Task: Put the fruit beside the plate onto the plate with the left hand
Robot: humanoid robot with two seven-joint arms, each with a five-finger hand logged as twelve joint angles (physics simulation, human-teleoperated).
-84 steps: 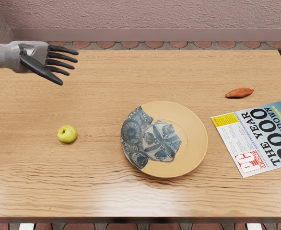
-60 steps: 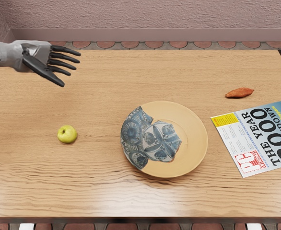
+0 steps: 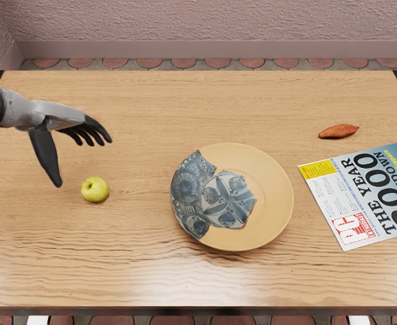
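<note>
**A:** Where is the left hand hovering?

**B:** It is hanging over the table, up and to the left of the yellow-green apple. It is near the apple but not touching it. The fingers are spreading forward, the thumb is pointing down toward the wood, and the hand is gripping nothing.

**A:** And the apple?

**B:** It is sitting on bare wood to the left of the plate, clearly apart from its rim.

**A:** What is worrying you?

**B:** The apple is round and I am judging it as free to roll. If the thumb is coming down first and clipping its left side, it is likely nudging the fruit away before the fingers are closing around it. A closure that is landing too high is probably squeezing the apple out from under the palm.

**A:** Anything else?

**B:** The carry. A loose hold is risking a drop short of the plate, and a low pass is risking a knock against the rim. The orange-red piece by the magazine is lying well off to the right, so I am not expecting it to be confused with the apple.
</note>
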